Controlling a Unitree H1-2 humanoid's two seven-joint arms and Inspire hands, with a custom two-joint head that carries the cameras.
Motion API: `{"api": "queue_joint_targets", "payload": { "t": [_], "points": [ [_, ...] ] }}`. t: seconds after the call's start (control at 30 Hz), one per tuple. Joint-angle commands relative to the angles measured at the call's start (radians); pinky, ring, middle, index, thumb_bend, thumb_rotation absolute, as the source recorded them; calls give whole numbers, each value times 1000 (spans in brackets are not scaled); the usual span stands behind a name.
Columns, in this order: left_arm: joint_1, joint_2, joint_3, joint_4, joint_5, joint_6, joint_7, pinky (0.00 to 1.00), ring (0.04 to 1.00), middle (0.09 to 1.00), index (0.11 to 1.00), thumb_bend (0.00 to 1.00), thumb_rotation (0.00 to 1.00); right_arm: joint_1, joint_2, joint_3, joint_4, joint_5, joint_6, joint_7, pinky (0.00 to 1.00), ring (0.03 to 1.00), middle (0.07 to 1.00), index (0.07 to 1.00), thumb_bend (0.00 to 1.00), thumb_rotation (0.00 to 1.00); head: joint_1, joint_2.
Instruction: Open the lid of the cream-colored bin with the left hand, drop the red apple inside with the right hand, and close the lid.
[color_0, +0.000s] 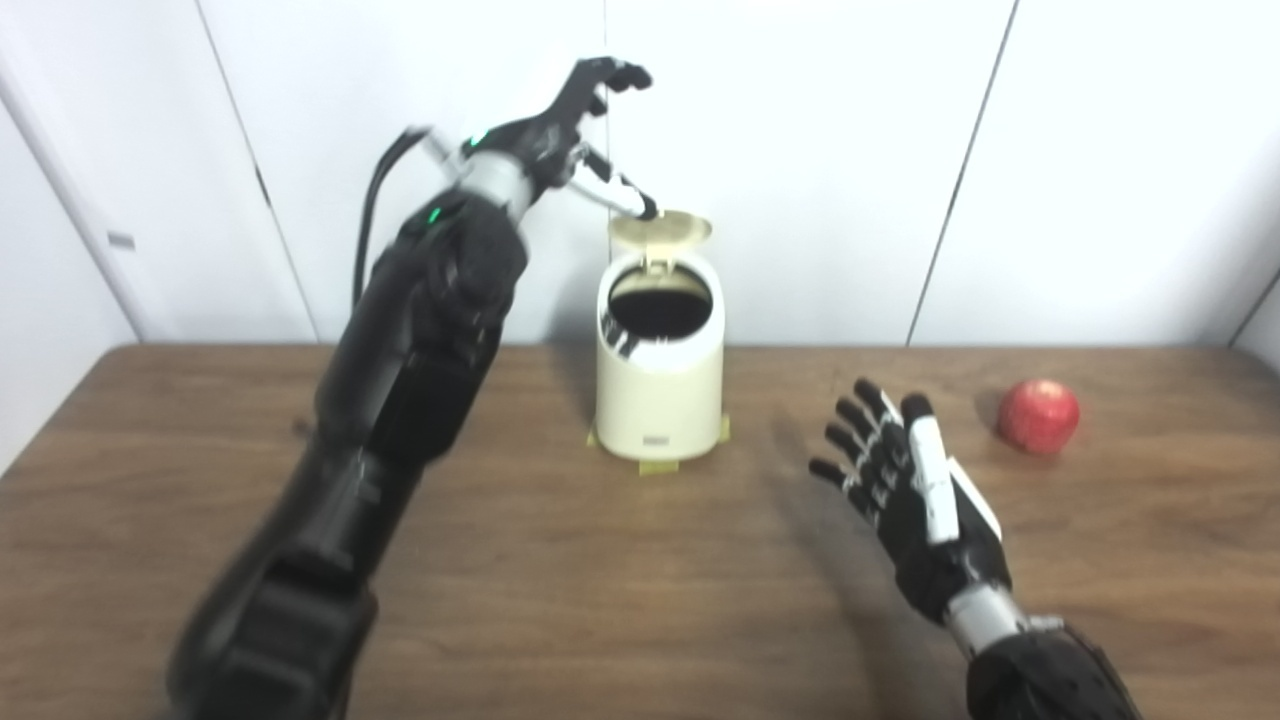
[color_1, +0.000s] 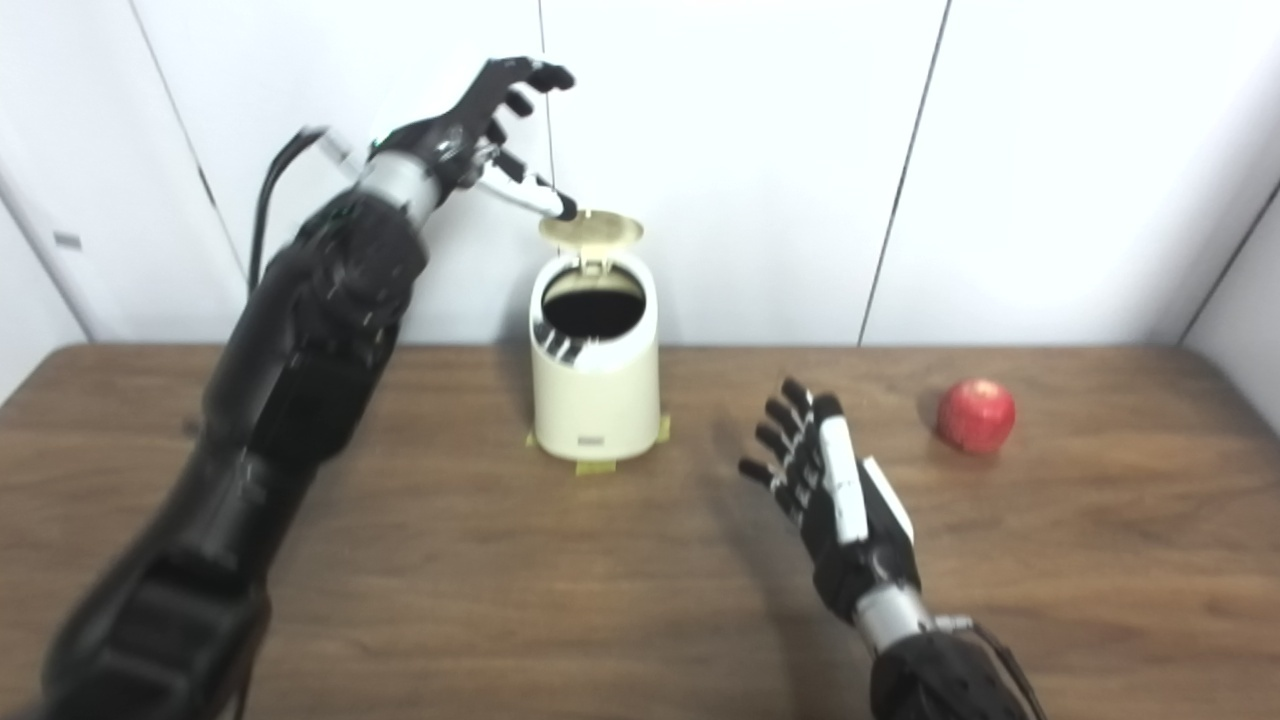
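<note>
The cream-colored bin (color_0: 660, 375) stands with its lid (color_0: 662, 229) raised upright, just below the left robot hand (color_0: 570, 120), whose spread fingers hold nothing, one fingertip at the lid's edge. The right robot hand (color_0: 905, 480) hovers, fingers apart, empty; the red apple (color_0: 1038, 415) lies beyond it to its right on the brown wooden tabletop (color_0: 600, 580). White wall panels (color_0: 820, 150) stand behind. The bin's small label is unreadable.

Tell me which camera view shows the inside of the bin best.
The left eye view: the bin looks slightly larger there, its dark opening facing the camera under the raised lid. The right eye view shows the same opening, slightly smaller and farther from the left arm.
</note>
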Motion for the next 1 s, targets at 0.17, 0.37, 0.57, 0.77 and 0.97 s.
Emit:
{"api": "queue_joint_targets", "payload": {
  "t": [0.17, 0.37, 0.57, 0.77, 0.97],
  "points": [
    [100, -34, 136, -173, -167, 51, 38, 617, 732, 769, 803, 481, 204, -25, -14, -9, -39, 6, -31, 9, 823, 949, 966, 976, 521, 996, -4, 6],
    [259, -56, 192, -285, -327, 39, 30, 700, 785, 826, 848, 405, 531, -24, -20, -22, -53, 17, -23, 6, 830, 948, 966, 972, 533, 972, -7, 21],
    [434, -69, 219, -412, -457, 47, 31, 809, 846, 873, 899, 425, 760, -23, -33, -38, -63, 9, -39, 7, 836, 944, 960, 968, 530, 868, -14, 32],
    [582, -81, 238, -461, -521, 11, 62, 815, 871, 897, 928, 450, 884, -19, -53, -60, -49, -27, -86, -10, 823, 925, 958, 949, 541, 411, -49, 42],
    [691, -92, 259, -467, -575, -6, 92, 843, 871, 907, 946, 384, 951, -31, -119, -123, 25, -50, -181, -11, 771, 884, 939, 930, 660, 131, -92, 50]
  ]
}}
